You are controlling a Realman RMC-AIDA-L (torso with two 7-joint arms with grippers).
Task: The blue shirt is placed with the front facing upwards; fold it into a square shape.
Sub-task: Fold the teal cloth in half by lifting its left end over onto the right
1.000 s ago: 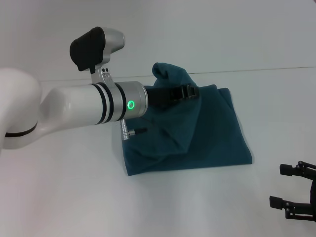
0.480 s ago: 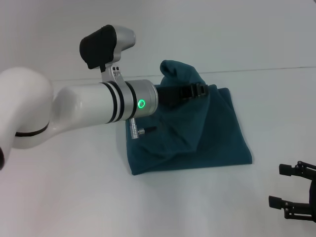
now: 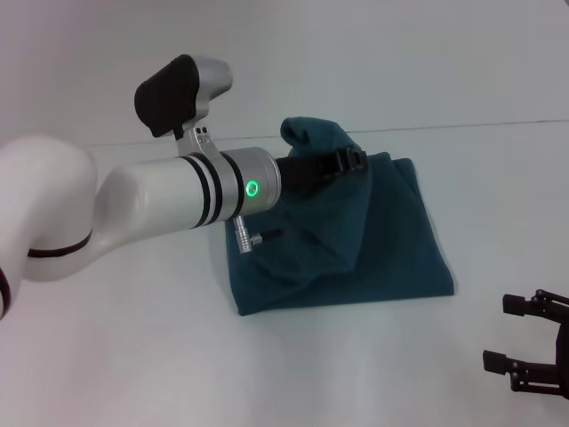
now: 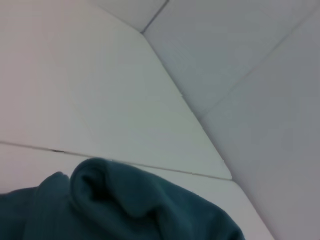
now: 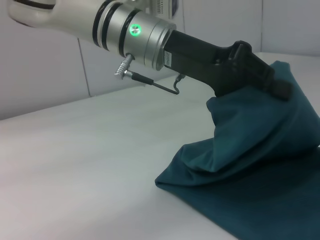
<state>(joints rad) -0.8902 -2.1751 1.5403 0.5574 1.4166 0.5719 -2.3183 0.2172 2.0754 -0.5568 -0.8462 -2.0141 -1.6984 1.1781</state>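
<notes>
Having barely moved since half a second ago, the left gripper (image 3: 356, 162) stays clamped on a raised flap of the blue shirt (image 3: 391, 240) at centre, suggesting the fold is unfinished, while the right gripper (image 3: 524, 356) idles open at lower right.

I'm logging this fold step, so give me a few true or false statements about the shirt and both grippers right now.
1. The left gripper holds a raised bunch of the blue shirt. True.
2. The shirt lies spread flat. False: one part is lifted off the white table, the rest is folded.
3. The right gripper grips the shirt. False: it sits apart, fingers open.
4. The shirt's lower edge rests on the table. True.
</notes>
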